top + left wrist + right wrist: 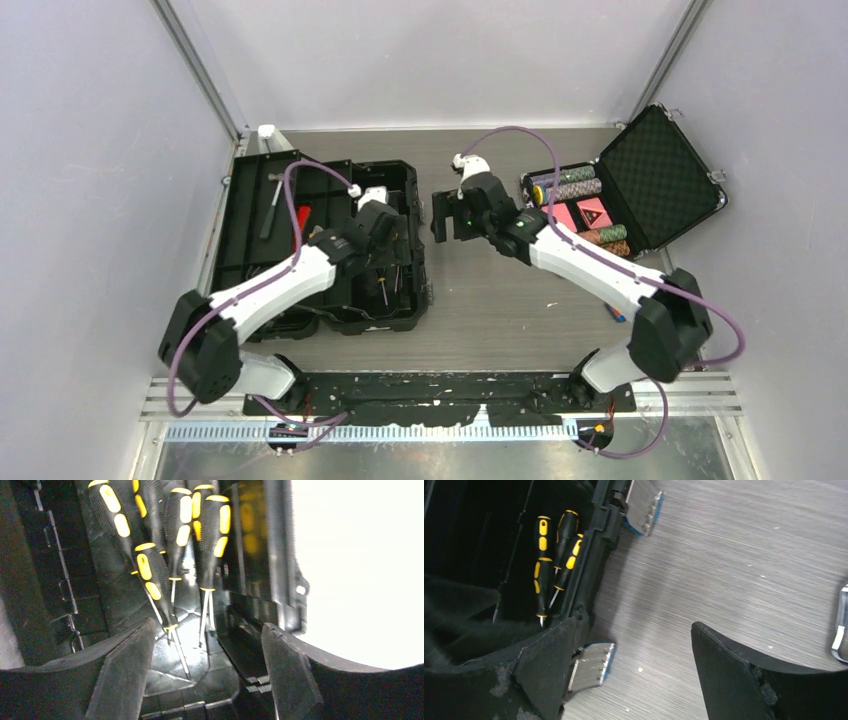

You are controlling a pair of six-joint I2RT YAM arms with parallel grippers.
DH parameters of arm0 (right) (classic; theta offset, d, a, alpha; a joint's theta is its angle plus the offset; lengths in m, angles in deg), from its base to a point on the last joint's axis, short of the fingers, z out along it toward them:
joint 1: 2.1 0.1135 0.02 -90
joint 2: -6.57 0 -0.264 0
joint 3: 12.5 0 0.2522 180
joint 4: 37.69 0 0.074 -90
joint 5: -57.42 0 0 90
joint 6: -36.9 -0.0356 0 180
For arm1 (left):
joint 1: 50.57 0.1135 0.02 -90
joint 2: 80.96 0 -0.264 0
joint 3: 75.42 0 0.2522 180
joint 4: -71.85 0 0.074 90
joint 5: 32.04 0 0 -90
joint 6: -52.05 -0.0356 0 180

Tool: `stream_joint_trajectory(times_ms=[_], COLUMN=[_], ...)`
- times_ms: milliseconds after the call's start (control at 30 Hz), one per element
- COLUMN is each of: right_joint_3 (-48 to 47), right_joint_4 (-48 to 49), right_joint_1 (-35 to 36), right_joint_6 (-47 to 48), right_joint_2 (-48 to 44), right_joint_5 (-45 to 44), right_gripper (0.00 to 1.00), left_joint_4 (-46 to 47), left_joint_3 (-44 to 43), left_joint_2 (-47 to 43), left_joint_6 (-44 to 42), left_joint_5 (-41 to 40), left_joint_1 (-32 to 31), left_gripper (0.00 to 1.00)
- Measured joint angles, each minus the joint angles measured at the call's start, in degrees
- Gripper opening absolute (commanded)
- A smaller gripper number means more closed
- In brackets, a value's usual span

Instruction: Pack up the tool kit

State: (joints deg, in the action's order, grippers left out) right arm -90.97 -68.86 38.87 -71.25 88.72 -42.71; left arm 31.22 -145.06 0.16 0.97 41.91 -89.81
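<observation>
The black tool kit box [405,175] lies open on the table's left side. A hammer [272,205] and red pliers [303,215] rest in its left half. Several yellow-and-black screwdrivers [150,575] lie side by side in its right half, also seen in the right wrist view as screwdrivers [543,565]. My left gripper [380,222] hangs inside that right half, and in its own view the left gripper [207,630] is open just short of the blade tips, holding nothing. My right gripper [442,215] hovers open beside the box's right wall; the right gripper [633,630] spans bare table.
A foam-lined black case [660,175] with poker chips stands open at the back right. Two silver-blue latches [591,665] stick out from the box's right wall near my right gripper's left finger. A small red-blue item [615,312] lies by the right arm's base.
</observation>
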Motion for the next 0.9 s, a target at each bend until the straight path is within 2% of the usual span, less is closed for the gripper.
stream_joint_trajectory(times_ms=[200, 300, 333, 467, 600, 767, 900], right_joint_3=[-7.5, -11.5, -14.3, -18.1, -22.6, -25.5, -26.1], right_joint_4=[-0.3, -0.7, -1.1, -3.4, -5.4, -9.4, -9.7], right_joint_1=[0.1, 0.8, 2.2, 3.2, 4.0, 4.3, 4.6], right_joint_6=[-4.7, -6.1, -6.8, -7.6, -7.7, -7.3, -7.5], right_joint_2=[10.7, 15.5, 18.5, 21.7, 27.6, 32.5, 33.2], right_joint_5=[5.6, 6.7, 6.6, 4.5, 1.5, -0.5, -1.1], right_gripper=[0.82, 0.8, 0.78, 0.73, 0.68, 0.53, 0.32], left_joint_4=[-1.8, -4.6, -6.9, -10.2, -15.4, -20.9, -22.5], left_joint_3=[-0.3, -1.4, -2.3, -2.6, -2.9, -5.2, -6.3], left_joint_2=[-13.7, -20.3, -26.3, -30.8, -38.3, -43.6, -44.9], left_joint_6=[-1.3, -2.7, -4.0, -6.3, -9.5, -13.2, -15.5], left_joint_5=[0.6, 0.1, -0.5, -0.5, -3.9, -7.9, -10.5], left_joint_1=[0.9, 3.3, 7.1, 11.7, 16.6, 18.3, 19.5], left_gripper=[0.99, 1.0, 1.0, 0.99, 1.0, 1.0, 1.0])
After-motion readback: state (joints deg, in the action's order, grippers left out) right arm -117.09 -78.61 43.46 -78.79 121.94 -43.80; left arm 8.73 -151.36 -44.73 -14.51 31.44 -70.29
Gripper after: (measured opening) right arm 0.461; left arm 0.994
